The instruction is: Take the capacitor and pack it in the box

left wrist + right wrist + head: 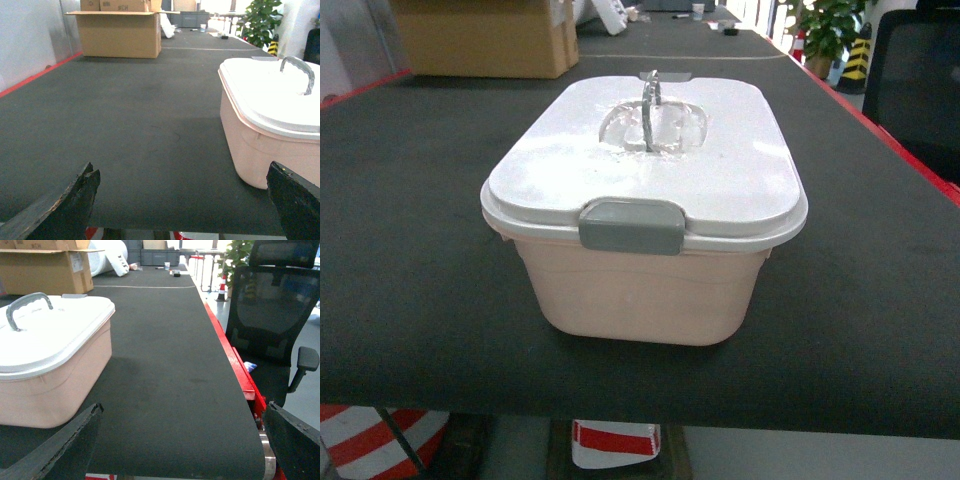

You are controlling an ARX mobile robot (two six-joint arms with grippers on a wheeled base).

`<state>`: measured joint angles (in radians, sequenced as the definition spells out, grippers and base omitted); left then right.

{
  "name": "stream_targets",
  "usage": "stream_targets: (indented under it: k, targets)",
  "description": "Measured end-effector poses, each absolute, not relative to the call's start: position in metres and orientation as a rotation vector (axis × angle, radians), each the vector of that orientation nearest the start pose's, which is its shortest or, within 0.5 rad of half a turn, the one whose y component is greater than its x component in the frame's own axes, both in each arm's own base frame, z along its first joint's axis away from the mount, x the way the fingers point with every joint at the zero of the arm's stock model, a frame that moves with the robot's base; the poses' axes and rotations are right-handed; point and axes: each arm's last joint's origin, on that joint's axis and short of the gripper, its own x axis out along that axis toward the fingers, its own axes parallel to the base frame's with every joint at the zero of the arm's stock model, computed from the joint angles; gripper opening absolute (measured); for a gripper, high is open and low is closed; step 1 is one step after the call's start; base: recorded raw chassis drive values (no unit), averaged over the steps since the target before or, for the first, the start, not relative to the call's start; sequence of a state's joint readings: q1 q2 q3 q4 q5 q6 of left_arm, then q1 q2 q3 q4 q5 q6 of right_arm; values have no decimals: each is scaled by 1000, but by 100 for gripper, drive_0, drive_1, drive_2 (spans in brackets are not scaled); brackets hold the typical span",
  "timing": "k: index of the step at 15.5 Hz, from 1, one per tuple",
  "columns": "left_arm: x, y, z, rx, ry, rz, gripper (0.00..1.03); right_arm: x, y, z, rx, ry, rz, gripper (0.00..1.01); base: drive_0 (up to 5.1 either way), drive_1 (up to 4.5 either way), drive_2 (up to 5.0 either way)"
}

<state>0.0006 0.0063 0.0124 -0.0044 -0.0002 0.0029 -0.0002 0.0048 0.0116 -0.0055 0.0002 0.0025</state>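
Observation:
The pale pink box stands near the front edge of the dark table, its white lid on, grey front latch down and grey handle upright. The same box fills the right of the left wrist view and the box fills the left of the right wrist view. My left gripper hangs open at the table's near edge, left of the box, holding nothing. My right gripper is open and holds nothing, to the right of the box. No capacitor is in view. Neither gripper shows in the head view.
A brown cardboard carton stands at the far left of the table. The table has red side edges. A black office chair sits off the right side. A potted plant and striped cones stand beyond.

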Motion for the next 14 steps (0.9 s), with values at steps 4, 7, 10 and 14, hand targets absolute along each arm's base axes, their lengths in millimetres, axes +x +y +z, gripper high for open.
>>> stream_targets:
  k: [4, 7, 10, 14]
  targets:
    - [97, 0, 167, 2, -1, 1, 98, 97, 0, 167, 2, -2, 0, 98, 0, 0, 0]
    - [97, 0, 167, 3, -2, 1, 98, 97, 0, 167, 2, -2, 0, 98, 0, 0, 0]
    - [97, 0, 167, 2, -1, 1, 98, 97, 0, 167, 2, -2, 0, 98, 0, 0, 0]
    - [97, 0, 167, 3, -2, 1, 98, 97, 0, 167, 2, -1, 0, 98, 0, 0, 0]
